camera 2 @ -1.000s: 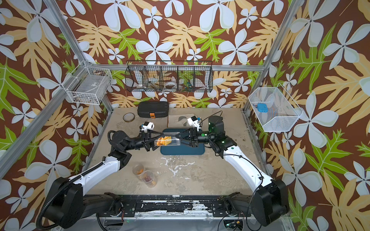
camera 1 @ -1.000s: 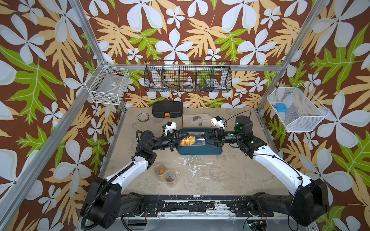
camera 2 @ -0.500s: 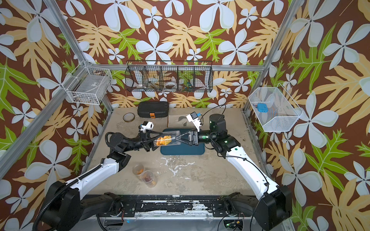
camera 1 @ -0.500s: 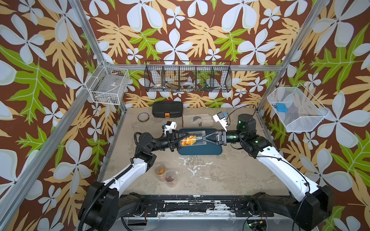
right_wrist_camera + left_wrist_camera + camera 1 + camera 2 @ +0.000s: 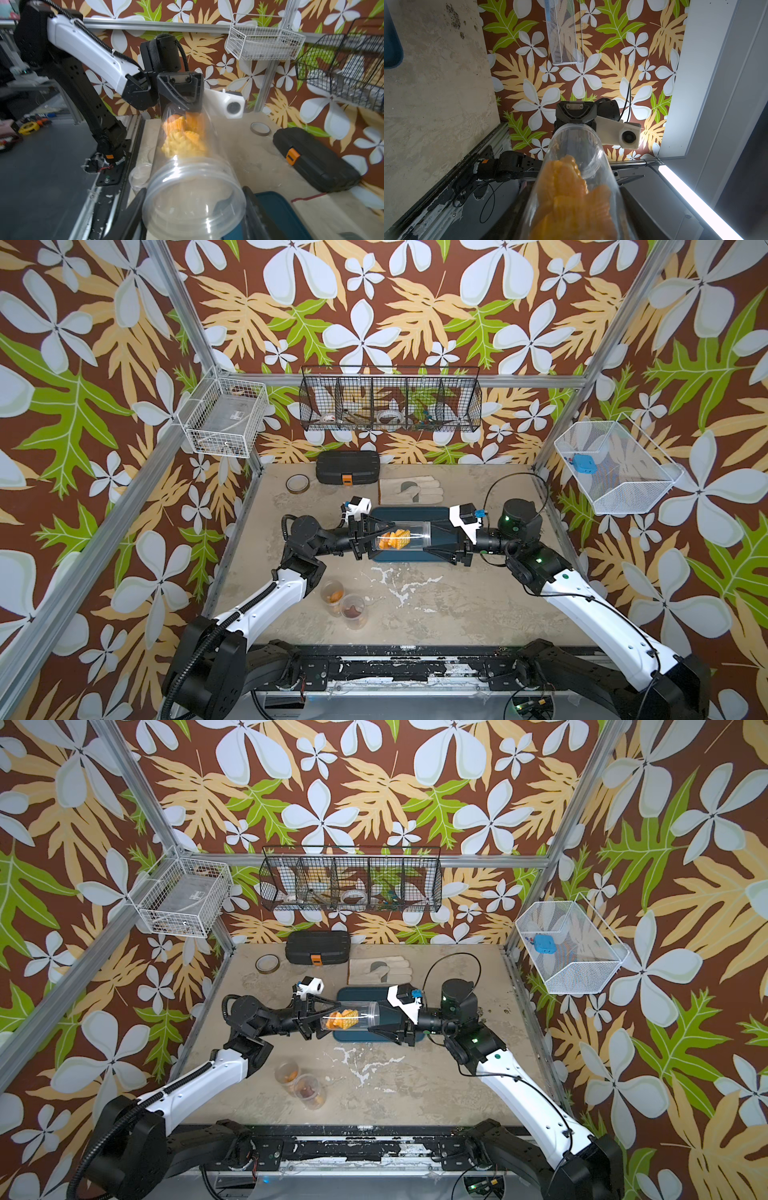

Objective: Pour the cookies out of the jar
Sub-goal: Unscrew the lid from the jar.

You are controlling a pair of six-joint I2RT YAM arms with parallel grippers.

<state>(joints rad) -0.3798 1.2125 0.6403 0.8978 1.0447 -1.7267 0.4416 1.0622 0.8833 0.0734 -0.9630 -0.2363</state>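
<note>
A clear jar (image 5: pixel 409 536) lies on its side in the air above a dark blue tray (image 5: pixel 415 514), held from both ends. Orange-yellow cookies (image 5: pixel 394 539) are piled at its left end. My left gripper (image 5: pixel 384 537) is shut on that closed end of the jar. My right gripper (image 5: pixel 427 537) is shut on the ringed lid end. In the right wrist view the lid rim (image 5: pixel 193 207) sits between the two fingers (image 5: pixel 135 203), with the cookies (image 5: pixel 182 135) deep in the jar (image 5: pixel 193 166). The left wrist view shows the jar (image 5: pixel 577 145) and blurred cookies (image 5: pixel 566 197) at its lower middle.
Two small clear cups (image 5: pixel 332 595) (image 5: pixel 352 610) holding cookies stand near the front left. A black case (image 5: pixel 347 466), a work glove (image 5: pixel 409 489) and a tape ring (image 5: pixel 297 483) lie at the back. Wire baskets hang on the walls.
The right wrist has rolled about the jar's axis, swinging its camera round. The jar stays level between both grippers, and the left arm has hardly moved.
</note>
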